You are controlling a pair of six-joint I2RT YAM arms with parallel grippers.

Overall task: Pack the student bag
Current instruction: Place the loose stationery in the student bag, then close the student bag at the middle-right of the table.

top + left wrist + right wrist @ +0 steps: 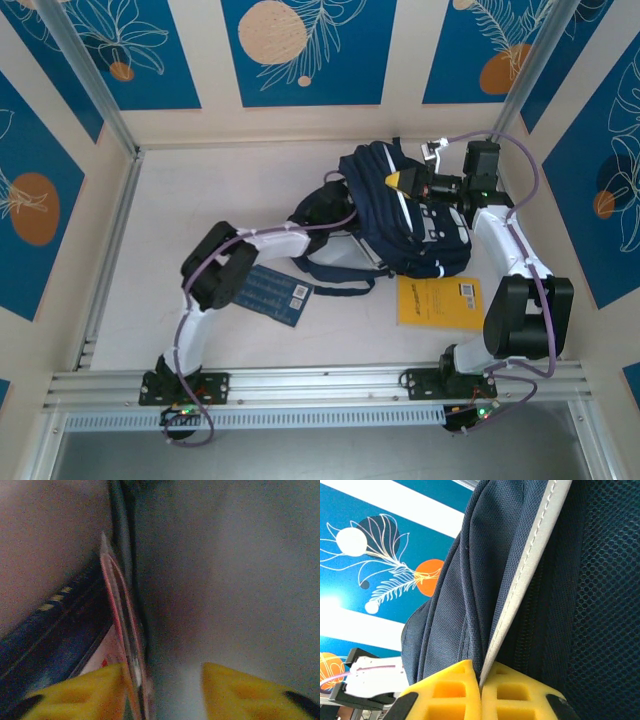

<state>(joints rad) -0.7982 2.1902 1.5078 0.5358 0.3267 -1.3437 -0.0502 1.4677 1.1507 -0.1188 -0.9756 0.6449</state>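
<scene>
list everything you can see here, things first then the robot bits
student bag: one, dark navy with white stripes, right of table centre
blue book: one, blue, flat on the table left of the bag, partly under the left arm
yellow book: one, yellow, flat on the table at the bag's near side
thin red-edged item: one, red and pale, on edge in a dark space, beside one left finger; cannot tell what it is
table: one, white, under everything
wall panels: several, blue with orange discs and white leaves, around the table
left gripper: one, yellow fingers, apart
right gripper: one, yellow fingers, shut on the bag's white-striped edge
</scene>
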